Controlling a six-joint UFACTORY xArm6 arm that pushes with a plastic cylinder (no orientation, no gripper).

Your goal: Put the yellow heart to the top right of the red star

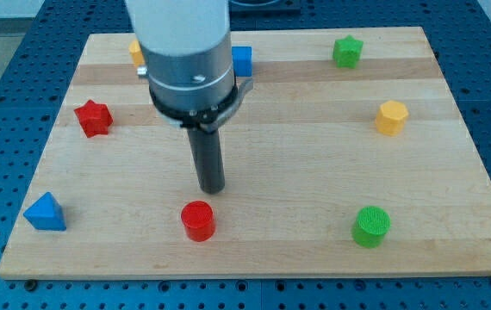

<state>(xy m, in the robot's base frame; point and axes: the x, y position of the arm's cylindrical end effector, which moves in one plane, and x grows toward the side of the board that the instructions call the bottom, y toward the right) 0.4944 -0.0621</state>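
Only a yellow sliver of the yellow heart (135, 52) shows, its shape hidden behind the arm up and left of my tip (213, 189), a bare rod touching nothing, with the red star (93, 118) further left.

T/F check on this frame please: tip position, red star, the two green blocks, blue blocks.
1. My tip hangs just behind the red cylinder. True.
2. The red star sits at the view's right edge. False: it is near the left edge.
3. Both green blocks are stars. False: the green star is at top right, the green cylinder at bottom right.
4. A blue triangle lies at the board's bottom left. True.
5. My tip touches the yellow hexagon. False: they are far apart.
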